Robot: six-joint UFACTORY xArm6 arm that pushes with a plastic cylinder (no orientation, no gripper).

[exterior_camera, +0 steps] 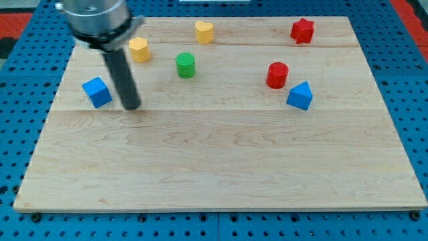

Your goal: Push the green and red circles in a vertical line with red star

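The green circle stands in the upper middle-left of the wooden board. The red circle stands right of centre, below and left of the red star, which is near the top right corner. My tip rests on the board at the left, just right of the blue cube and well left of and below the green circle. The rod rises up and left out of the view's top.
A yellow hexagon block stands behind the rod at upper left. A yellow heart is near the top edge. A blue triangular block sits just below and right of the red circle. A blue pegboard surrounds the board.
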